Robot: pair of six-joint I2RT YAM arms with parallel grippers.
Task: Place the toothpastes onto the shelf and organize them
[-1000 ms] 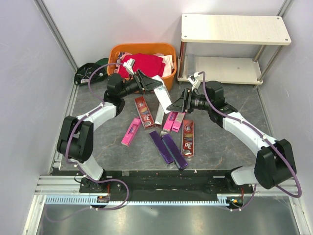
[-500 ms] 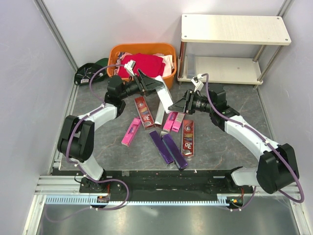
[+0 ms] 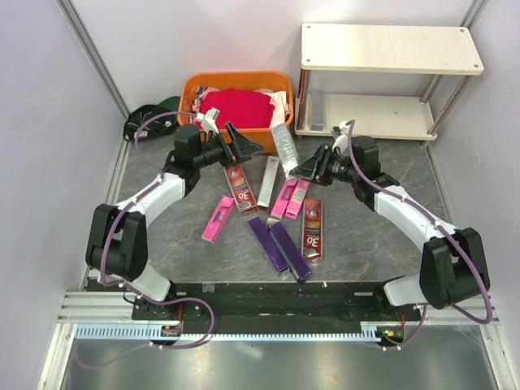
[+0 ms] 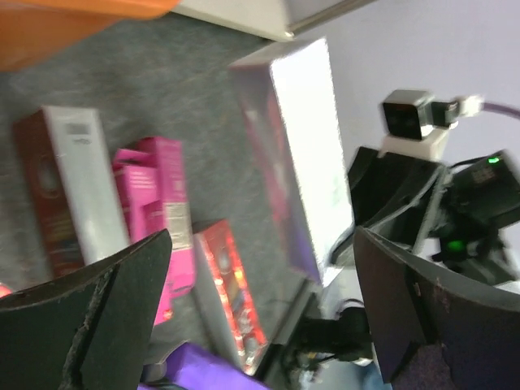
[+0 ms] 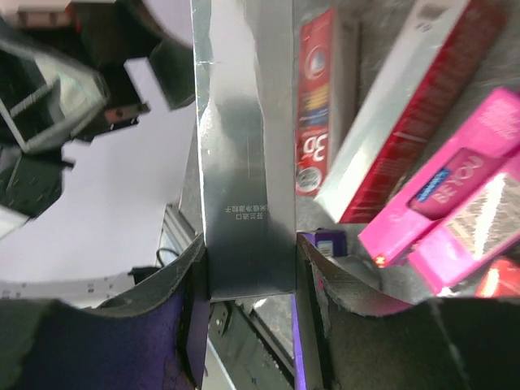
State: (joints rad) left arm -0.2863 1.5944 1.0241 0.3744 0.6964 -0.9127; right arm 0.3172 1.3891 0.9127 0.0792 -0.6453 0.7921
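Toothpastes: I count nine slim cardboard boxes from overhead. Eight lie flat on the grey mottled table between my arms:
- a lone pink box at the left
- a pink pair lying side by side and touching
- a purple pair, also side by side, nearest the bases
- a left dark red box and a right dark red box, both glossy with white print
- a silver-sided box between the left red one and the pink pair

The ninth, a silver box with a shiny foil-like face, is off the table and tilted. My right gripper pinches it at its lower end, with a finger flat on each long side in the right wrist view. My left gripper has its jaws spread wide with nothing between them, near the silver box but apart from it.

There is one shelf at the far right, with two pale cream boards and thin metal posts. A slim grey shape lies at the left end of the lower board; I can't tell if it is a box. One orange basket holding a red cloth sits just left of the shelf.

The held box hangs over the table in front of the basket's right front corner, its upper end overlapping the basket from overhead. Open grey table shows in front of the shelf, beyond my right arm.
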